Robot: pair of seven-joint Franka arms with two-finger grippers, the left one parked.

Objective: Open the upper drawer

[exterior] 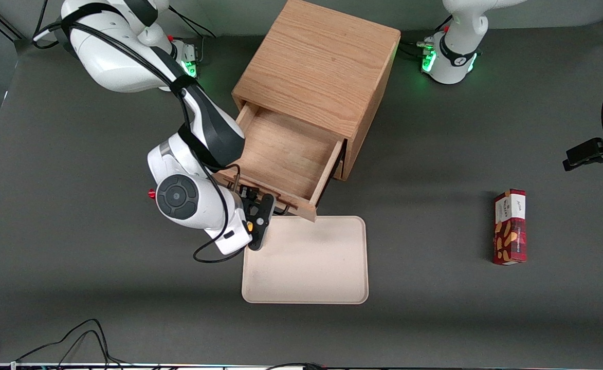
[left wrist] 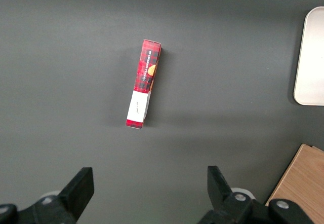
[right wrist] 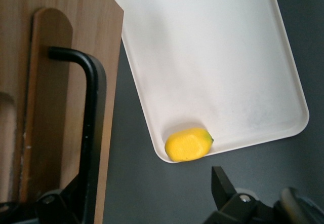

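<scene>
The upper drawer [exterior: 286,154] of the light oak cabinet [exterior: 316,67] stands pulled out, its inside bare. Its black bar handle [right wrist: 91,122] is on the drawer front that faces the front camera, and a bit of it shows in the front view [exterior: 280,209]. My right gripper [exterior: 260,216] is at the front of the drawer, just above the edge of the tray. It also shows in the right wrist view [right wrist: 147,188], open, with one finger against the handle and nothing held. The bottom drawer is hidden under the open one.
A cream tray [exterior: 306,262] lies in front of the drawer, nearer the front camera. A small yellow lemon-like thing [right wrist: 187,144] sits in the tray's corner by the gripper. A red snack box [exterior: 510,226] lies toward the parked arm's end of the table.
</scene>
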